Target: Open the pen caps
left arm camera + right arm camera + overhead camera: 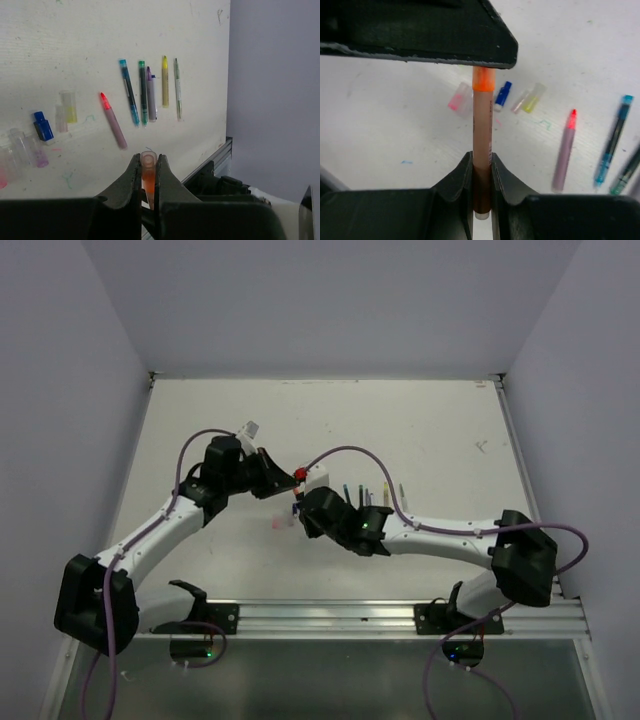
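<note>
Above the table (50, 45), left hand (148, 159) pinches the orange cap (148, 179), right hand (481, 157) clamps its pen (482, 120).

Your bench (75, 40) is white, scuffed and flecked with ink. Just ahead of the left jaws, a little to their left, a grey pen with a red tip (113, 121) lies slanted. Farther ahead six more lie side by side: a teal pen (129, 92), a green pen (143, 92), a purple-grey pen (151, 95), a blue-tipped pen, a yellow pen (165, 81) and a thin pale green pen (177, 89). Well left of the jaws sit a blue cap (43, 126), a pale yellow cap (68, 106) and a purple-tinted clear cap (35, 152).
</note>
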You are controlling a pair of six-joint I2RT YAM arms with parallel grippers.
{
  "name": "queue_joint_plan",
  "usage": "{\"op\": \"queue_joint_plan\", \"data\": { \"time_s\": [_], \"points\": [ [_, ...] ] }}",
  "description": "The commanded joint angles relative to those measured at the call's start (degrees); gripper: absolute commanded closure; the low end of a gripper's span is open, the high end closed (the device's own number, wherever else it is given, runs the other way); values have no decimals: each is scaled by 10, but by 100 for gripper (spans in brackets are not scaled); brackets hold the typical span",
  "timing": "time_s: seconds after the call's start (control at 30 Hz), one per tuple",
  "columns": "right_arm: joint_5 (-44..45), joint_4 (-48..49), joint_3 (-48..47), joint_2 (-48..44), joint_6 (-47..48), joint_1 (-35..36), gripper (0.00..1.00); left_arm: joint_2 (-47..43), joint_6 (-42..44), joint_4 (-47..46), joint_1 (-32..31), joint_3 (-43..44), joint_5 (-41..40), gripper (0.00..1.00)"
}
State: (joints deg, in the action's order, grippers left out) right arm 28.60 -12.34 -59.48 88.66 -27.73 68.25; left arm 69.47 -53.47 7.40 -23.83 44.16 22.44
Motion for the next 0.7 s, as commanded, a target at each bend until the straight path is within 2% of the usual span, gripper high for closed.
{"op": "queue_joint_plan", "data": {
  "time_s": [0.0, 0.03, 0.1, 0.17, 0.23, 0.33, 0.37, 0.43, 0.47, 0.5, 0.57, 0.67],
  "points": [
    [-263, 70, 78, -71, 22, -26, 100, -38, 59, -58, 71, -16, -53, 100],
    [-321, 102, 95, -79, 12, -37, 100, -45, 64, -92, 77, -30, -47, 100],
    [-424, 186, 140, -99, -17, -59, 100, -67, 66, -104, 87, -63, -40, 100],
    [-481, 234, 171, -109, -43, -77, 100, -88, 71, -121, 97, -87, -32, 100],
    [-487, 233, 177, -111, -44, -82, 100, -101, 72, -115, 100, -94, -33, 100],
    [-442, 201, 176, -107, -37, -85, 100, -108, 58, -116, 107, -111, -37, 100],
    [-409, 160, 168, -105, -38, -84, 100, -109, 56, -110, 108, -110, -41, 100],
    [-315, 117, 149, -85, -36, -85, 100, -101, 65, -37, 109, -92, -67, 100],
    [-285, 51, 121, -74, -43, -85, 100, -90, 71, -19, 108, -89, -81, 100],
    [-241, 25, 105, -61, -44, -85, 100, -87, 79, 2, 108, -90, -88, 100],
    [-160, -34, 66, -15, -55, -85, 100, -88, 97, 7, 108, -114, -98, 100],
    [-132, -49, 38, 44, -60, -86, 100, -115, 103, -8, 109, -165, -109, 100]
  ]
}}
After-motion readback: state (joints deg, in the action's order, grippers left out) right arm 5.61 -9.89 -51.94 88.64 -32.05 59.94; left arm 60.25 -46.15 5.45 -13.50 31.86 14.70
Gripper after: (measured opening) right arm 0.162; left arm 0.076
